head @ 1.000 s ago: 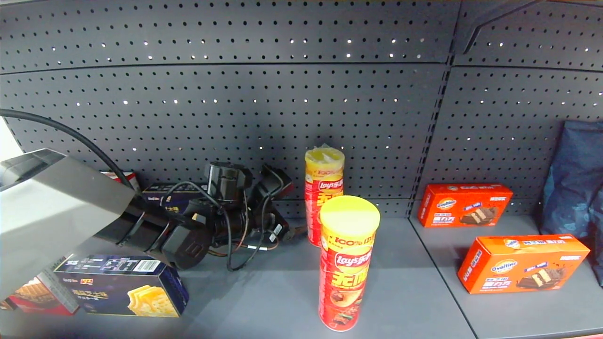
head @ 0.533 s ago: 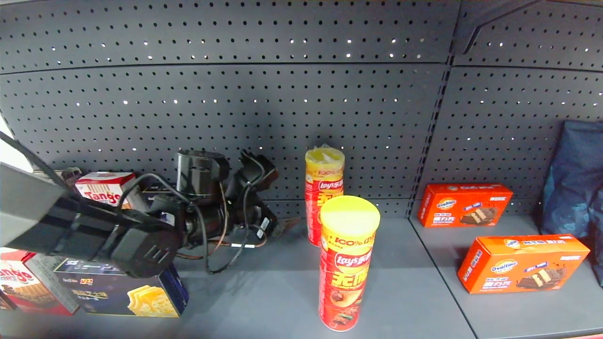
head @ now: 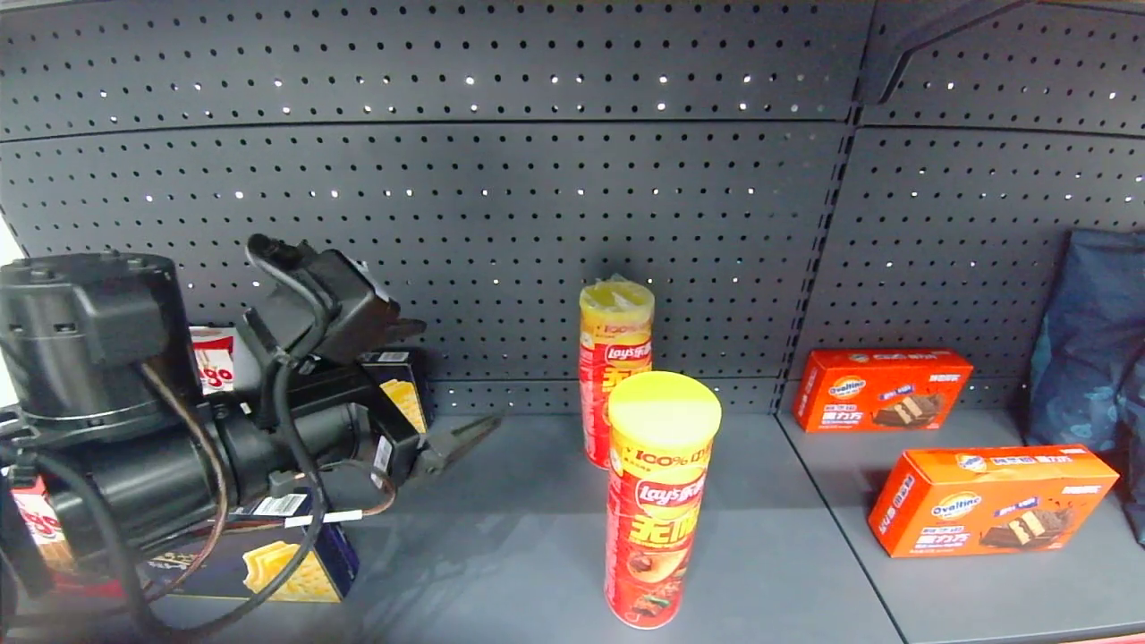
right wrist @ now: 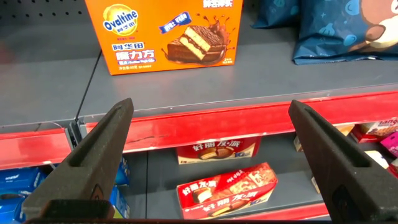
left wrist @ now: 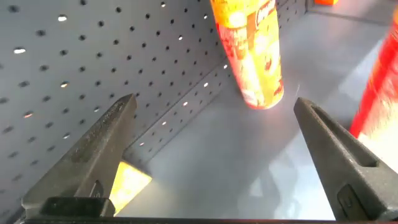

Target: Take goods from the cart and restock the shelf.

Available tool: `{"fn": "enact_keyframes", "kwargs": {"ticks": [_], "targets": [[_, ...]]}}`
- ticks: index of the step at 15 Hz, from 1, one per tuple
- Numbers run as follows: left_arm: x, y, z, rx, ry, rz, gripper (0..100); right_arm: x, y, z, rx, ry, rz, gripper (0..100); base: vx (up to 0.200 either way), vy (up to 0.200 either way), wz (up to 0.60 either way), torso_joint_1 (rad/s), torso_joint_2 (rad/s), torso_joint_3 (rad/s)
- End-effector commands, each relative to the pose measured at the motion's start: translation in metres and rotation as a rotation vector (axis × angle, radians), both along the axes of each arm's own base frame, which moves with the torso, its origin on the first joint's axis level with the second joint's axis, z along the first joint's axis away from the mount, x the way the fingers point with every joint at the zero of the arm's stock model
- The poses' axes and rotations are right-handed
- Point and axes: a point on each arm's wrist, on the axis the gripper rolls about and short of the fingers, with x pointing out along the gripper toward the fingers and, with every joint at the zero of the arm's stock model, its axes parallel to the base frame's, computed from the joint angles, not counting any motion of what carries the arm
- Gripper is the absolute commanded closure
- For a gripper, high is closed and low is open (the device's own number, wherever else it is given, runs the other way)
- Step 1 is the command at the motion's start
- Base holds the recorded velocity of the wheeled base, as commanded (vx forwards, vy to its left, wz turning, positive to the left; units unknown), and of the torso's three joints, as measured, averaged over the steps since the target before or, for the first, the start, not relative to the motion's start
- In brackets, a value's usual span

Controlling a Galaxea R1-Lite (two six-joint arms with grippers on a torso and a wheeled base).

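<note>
**Left arm backing out of the shelf, nothing in its grip**

The stock on the shelf (head: 760, 555) hasn't budged, but over the last second the left arm (head: 134, 429) has pulled away, from close in behind-left of the front chip can (head: 662, 501) to well off to its left. That uncovered a dark blue biscuit box (head: 398, 389) standing against the pegboard, back-left of the front chip can, but that one was already there. The left gripper (left wrist: 214, 109) has its fingers wide apart and empty. The right gripper (right wrist: 210, 104) is also spread with nothing in it, low at the shelf's front edge to the right of that can. Looks like it's time to fetch an item.
</note>
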Motion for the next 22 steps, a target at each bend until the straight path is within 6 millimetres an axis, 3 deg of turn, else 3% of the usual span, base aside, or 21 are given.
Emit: {"fn": "enact_keyframes", "kwargs": {"ticks": [1, 7, 12, 15, 19, 20, 21, 22], "targets": [[-0.015, 0.007, -0.002, 0.004, -0.01, 0.012, 0, 0.0, 0.0, 0.0, 0.0, 0.001, 0.001, 0, 0.0, 0.0, 0.0, 0.0, 0.0, 0.0], [-0.04, 0.016, 0.002, -0.027, -0.045, 0.002, 0, 0.0, 0.0, 0.0, 0.0, 0.001, 0.001, 0, 0.0, 0.0, 0.0, 0.0, 0.0, 0.0], [-0.034, 0.022, 0.0, -0.025, -0.047, 0.043, 0, 0.0, 0.0, 0.0, 0.0, 0.001, 0.001, 0, 0.0, 0.0, 0.0, 0.0, 0.0, 0.0], [-0.018, 0.015, -0.008, -0.021, -0.037, 0.041, 0, 0.0, 0.0, 0.0, -0.021, 0.0, 0.002, 0, 0.0, 0.0, 0.0, 0.0, 0.0, 0.0], [-0.022, 0.017, -0.015, -0.011, -0.013, 0.042, 0, 0.0, 0.0, 0.001, -0.032, -0.009, -0.015, 0, 0.0, 0.0, 0.0, 0.0, 0.0, 0.0], [-0.026, 0.019, -0.015, -0.015, -0.018, 0.04, 0, -0.007, 0.001, 0.07, -0.059, -0.22, -0.086, 0, 0.0, 0.0, 0.0, 0.0, 0.0, 0.0], [-0.029, 0.02, -0.017, -0.012, -0.014, 0.037, 0, 0.048, -0.009, 0.189, 0.02, -0.21, -0.051, 0, 0.0, 0.0, 0.0, 0.0, 0.0, 0.0], [-0.03, 0.02, -0.02, -0.01, -0.007, 0.033, 0, 0.047, -0.007, 0.212, 0.013, -0.266, 0.015, 0, 0.0, 0.0, 0.0, 0.0, 0.0, 0.0]]}}
